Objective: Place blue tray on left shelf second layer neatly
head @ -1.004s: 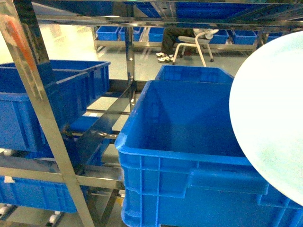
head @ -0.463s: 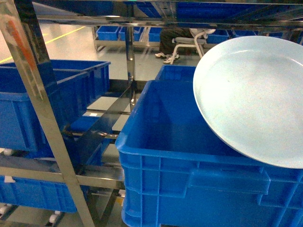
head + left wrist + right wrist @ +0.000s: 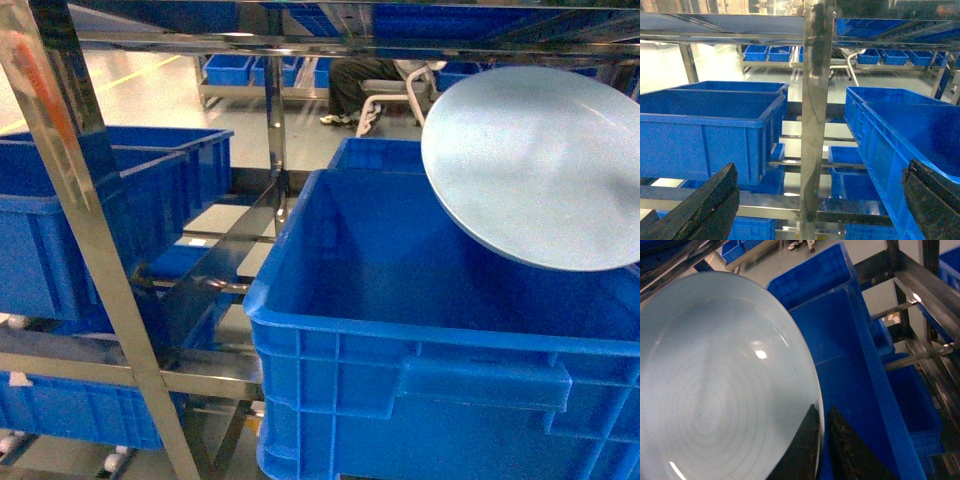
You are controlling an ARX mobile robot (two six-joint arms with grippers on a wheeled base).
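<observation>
Blue tray (image 3: pixel 535 165) now tilted flatter, right pincer (image 3: pixel 824 450) clamping its rim, above hollow crate (image 3: pixel 400 300); left pincer (image 3: pixel 815 200) agape.

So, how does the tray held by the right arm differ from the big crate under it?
The blue tray is pale sky-blue, while the front crate is deep blue. The tray is a shallow, smooth oval dish; the crate is a deep box with ribbed walls. The tray hangs tilted in the air, gripped at its rim by the right gripper, whereas the crate sits level on the rack. Both look like plastic.
</observation>
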